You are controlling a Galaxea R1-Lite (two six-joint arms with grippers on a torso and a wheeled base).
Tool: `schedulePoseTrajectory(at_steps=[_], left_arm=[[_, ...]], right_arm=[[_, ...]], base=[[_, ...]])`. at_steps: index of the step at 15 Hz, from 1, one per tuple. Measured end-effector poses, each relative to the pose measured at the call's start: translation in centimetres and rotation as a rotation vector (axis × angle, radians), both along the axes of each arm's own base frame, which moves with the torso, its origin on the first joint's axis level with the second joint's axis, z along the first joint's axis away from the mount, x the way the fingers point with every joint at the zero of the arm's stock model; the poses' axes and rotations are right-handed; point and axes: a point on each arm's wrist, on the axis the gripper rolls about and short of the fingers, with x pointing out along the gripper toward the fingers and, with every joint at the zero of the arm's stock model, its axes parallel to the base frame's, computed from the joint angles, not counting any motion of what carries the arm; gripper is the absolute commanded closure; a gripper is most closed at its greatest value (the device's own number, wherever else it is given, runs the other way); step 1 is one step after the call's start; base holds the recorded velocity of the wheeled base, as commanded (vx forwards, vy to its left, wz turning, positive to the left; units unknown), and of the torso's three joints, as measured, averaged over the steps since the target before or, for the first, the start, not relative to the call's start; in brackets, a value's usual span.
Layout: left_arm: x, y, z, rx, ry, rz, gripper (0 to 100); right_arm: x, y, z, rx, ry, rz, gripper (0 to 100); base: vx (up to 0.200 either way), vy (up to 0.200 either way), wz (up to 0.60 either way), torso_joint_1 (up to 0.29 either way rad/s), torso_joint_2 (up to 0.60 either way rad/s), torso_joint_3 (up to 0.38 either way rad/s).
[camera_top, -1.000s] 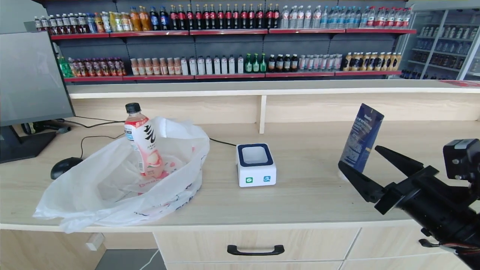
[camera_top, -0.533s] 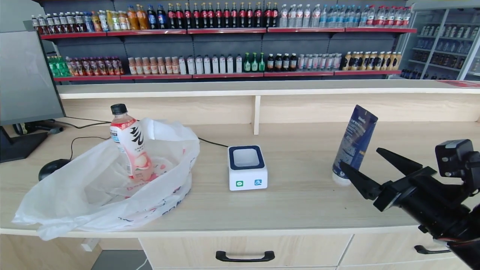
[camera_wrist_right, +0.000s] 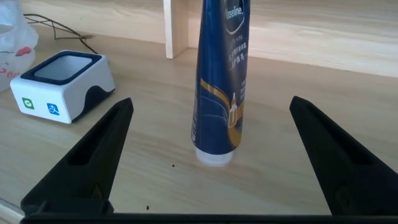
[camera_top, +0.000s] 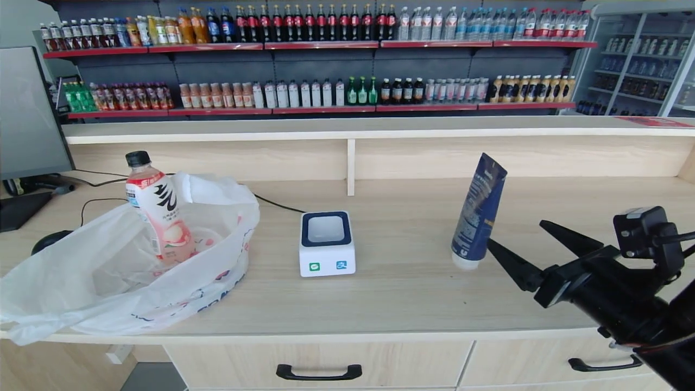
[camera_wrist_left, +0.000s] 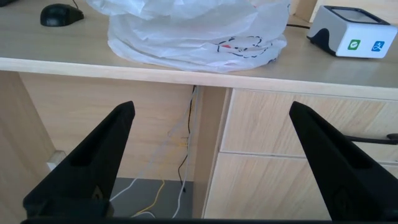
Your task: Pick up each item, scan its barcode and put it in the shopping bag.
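A dark blue tube (camera_top: 478,213) stands cap-down on the wooden counter (camera_top: 402,282), right of centre. My right gripper (camera_top: 516,233) is open, level with the tube's base and just to its right; in the right wrist view the tube (camera_wrist_right: 219,81) stands beyond the spread fingers. A white scanner (camera_top: 327,244) with a blue-rimmed window sits mid-counter. The white plastic shopping bag (camera_top: 98,271) lies open at the left with a pink drink bottle (camera_top: 157,209) upright in it. My left gripper (camera_wrist_left: 211,107) is open and empty in front of the counter edge, facing the cabinet front.
A black mouse (camera_top: 46,241) and cables lie behind the bag, beside a monitor (camera_top: 27,114) at far left. A raised ledge (camera_top: 380,133) with a divider backs the counter. Drawers with black handles (camera_top: 318,372) sit under it. Drink shelves stand behind.
The whole head view has shifted, so the camera moved. The right gripper's near finger, once in front of the tube's base, now lies just right of it. Nothing was grasped.
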Motion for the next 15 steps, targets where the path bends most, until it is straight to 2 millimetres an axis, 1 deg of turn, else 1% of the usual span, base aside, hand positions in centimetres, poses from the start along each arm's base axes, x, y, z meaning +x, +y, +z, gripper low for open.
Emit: schedulePoseTrajectory(at_steps=[2,4,6,11,15], left_arm=[[0.0,0.0,0.0,0.003,-0.001,0.0,0],[0.0,0.0,0.0,0.003,-0.001,-0.001,0],[0.0,0.0,0.0,0.003,-0.001,-0.001,0],[0.0,0.0,0.0,0.003,-0.001,-0.001,0],[0.0,0.0,0.0,0.003,-0.001,-0.001,0]], right_arm=[[1.0,0.3,-0.6,-0.011,0.024,-0.001,0],[2.3,0.2,-1.4,-0.025,0.049,-0.026,0],[2.9,0.2,-1.8,-0.034,0.063,-0.034,0],[4.2,0.7,-1.9,-0.038,0.052,-0.031,0],[6.0,1.3,-1.8,-0.029,0.025,-0.036,0]], base=[[0.0,0.0,0.0,0.0,0.0,0.0],[0.0,0.0,0.0,0.0,0.0,0.0],[0.0,0.0,0.0,0.0,0.0,0.0],[0.0,0.0,0.0,0.0,0.0,0.0],[0.0,0.0,0.0,0.0,0.0,0.0]])
